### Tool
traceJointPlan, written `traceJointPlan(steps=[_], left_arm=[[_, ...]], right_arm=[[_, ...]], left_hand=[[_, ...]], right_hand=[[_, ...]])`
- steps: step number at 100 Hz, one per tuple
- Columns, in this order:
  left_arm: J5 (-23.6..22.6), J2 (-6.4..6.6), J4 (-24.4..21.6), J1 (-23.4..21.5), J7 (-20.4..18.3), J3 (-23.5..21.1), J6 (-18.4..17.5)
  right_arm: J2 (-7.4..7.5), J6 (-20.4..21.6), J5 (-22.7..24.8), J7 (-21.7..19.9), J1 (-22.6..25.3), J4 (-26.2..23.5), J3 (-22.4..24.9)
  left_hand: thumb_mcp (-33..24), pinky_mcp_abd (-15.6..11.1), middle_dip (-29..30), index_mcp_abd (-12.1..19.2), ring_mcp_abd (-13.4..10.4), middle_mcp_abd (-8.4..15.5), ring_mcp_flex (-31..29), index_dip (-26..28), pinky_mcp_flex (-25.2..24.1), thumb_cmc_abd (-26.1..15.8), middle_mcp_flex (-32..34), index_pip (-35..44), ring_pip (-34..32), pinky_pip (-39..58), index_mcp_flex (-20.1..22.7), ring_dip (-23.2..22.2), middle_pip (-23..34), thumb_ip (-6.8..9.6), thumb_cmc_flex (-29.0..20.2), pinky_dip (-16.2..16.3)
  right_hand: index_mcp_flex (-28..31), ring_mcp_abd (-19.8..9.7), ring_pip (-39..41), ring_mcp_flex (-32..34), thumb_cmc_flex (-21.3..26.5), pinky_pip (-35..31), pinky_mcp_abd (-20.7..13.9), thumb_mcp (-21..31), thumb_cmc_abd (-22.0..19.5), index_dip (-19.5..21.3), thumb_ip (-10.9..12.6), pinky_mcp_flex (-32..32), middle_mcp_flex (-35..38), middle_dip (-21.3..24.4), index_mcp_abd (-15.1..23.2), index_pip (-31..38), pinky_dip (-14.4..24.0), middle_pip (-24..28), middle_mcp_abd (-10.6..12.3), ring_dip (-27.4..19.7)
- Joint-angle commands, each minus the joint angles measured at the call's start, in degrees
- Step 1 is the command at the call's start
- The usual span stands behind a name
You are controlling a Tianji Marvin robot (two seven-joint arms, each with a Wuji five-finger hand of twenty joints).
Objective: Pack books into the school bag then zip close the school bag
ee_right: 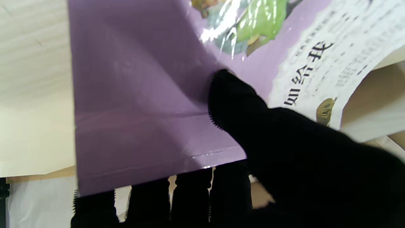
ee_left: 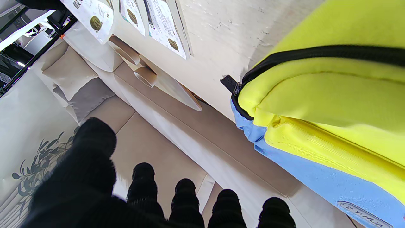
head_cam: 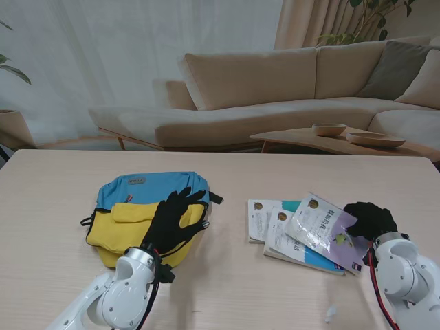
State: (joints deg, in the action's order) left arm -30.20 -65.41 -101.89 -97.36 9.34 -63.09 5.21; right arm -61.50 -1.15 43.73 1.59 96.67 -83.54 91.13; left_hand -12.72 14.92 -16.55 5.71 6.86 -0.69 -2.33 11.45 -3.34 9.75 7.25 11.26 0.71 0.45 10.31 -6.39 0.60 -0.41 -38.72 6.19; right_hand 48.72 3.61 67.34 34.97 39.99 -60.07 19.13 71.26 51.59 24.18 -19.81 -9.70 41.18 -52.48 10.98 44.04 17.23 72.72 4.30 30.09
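Now, step in hand: the first book is being picked up; none is in the bag yet.
Right hand: closed on the purple-covered book at lower right of the stand view; in the right wrist view the thumb presses the cover and the other fingers sit under its edge, so the book is pinched.
Other books: a white-and-teal book and another white book lie overlapped beneath it, centre-right on the table.
School bag: yellow and blue, flat at centre-left, well apart from the books; its black zipper looks closed in the left wrist view, though I cannot tell along its whole length.
Left hand: fingers spread, holding nothing, hovering over the bag's right edge.
Next move calls for: probably the left hand opening and steadying the bag's mouth, then the right carrying its book across without bending the thin cover.
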Motion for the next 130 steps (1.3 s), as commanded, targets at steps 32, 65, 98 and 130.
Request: traceJointPlan(steps=[32, 65, 98, 130], left_arm=[[0.0, -0.22, -1.1, -0.8, -0.7, -0.4, -0.2], [0.3, -0.28, -1.7, -1.3, -0.5, -0.7, -0.6], [1.4, 0.03, -2.7, -1.1, -2.1, -2.0, -3.0], [3.8, 0.64, -3.9, -0.7, -5.3, -3.8, -8.3]], right_arm=[[-1.7, 4.3, -3.8, 1.1, 5.1, -7.6, 3.8], [-3.14, 8.5, -10.0, 4.2, 8.1, -13.5, 6.3], [-3.64, 11.7, -12.7, 5.1, 9.0, -20.6, 5.4], [-3.72, 9.0, -12.5, 6.1, 6.8, -24.7, -3.0]], left_hand=[[-1.8, -1.1, 0.3, 0.0, -1.0, 1.3, 1.2, 0.2, -0.4, 0.3, -0.6, -1.0, 0.1, -1.1, -1.5, -0.6, 0.1, -0.1, 0.0, 0.5], [-2.2, -1.0, -0.7, -0.6, -0.6, 1.0, 1.1, 1.2, -0.3, 0.4, -0.5, 1.1, -0.2, -0.7, -1.1, -1.2, 0.8, -0.11, -0.3, 1.1], [-5.9, 0.6, -6.2, -5.5, 2.0, -1.7, 1.1, 6.4, -1.8, 3.0, 1.9, 11.0, -3.7, 4.7, -1.8, -13.7, 8.4, -0.68, -0.1, 14.8], [-6.0, 3.0, -6.6, -6.8, 4.1, -4.0, -1.0, 7.1, -1.9, 5.6, 2.9, 10.8, -6.9, 10.1, -2.0, -20.6, 11.6, -1.54, 1.6, 28.9]], right_hand=[[9.4, 0.2, -12.7, -3.0, -1.8, -2.1, -1.7, 3.6, -10.1, 20.1, 13.1, 3.4, -4.1, 17.4, 5.5, 14.6, 1.6, -16.2, -6.7, 1.3], [12.3, 7.1, 3.4, 15.9, -2.5, -9.8, 1.9, 14.7, -0.3, 31.1, 17.7, -7.4, 19.6, 14.8, 1.4, 17.5, 5.9, -8.9, -12.6, -2.8], [12.7, 7.4, 8.2, 16.1, -3.4, -11.1, 1.9, 16.4, 0.7, 33.5, 19.7, -7.4, 20.2, 12.3, 1.6, 18.0, 6.9, -5.6, -13.7, -1.8], [13.0, 7.5, 8.8, 16.2, -3.6, -11.4, 1.9, 16.9, 1.1, 34.6, 20.5, -7.4, 20.4, 11.9, 1.7, 18.0, 7.2, -5.3, -13.6, -1.8]])
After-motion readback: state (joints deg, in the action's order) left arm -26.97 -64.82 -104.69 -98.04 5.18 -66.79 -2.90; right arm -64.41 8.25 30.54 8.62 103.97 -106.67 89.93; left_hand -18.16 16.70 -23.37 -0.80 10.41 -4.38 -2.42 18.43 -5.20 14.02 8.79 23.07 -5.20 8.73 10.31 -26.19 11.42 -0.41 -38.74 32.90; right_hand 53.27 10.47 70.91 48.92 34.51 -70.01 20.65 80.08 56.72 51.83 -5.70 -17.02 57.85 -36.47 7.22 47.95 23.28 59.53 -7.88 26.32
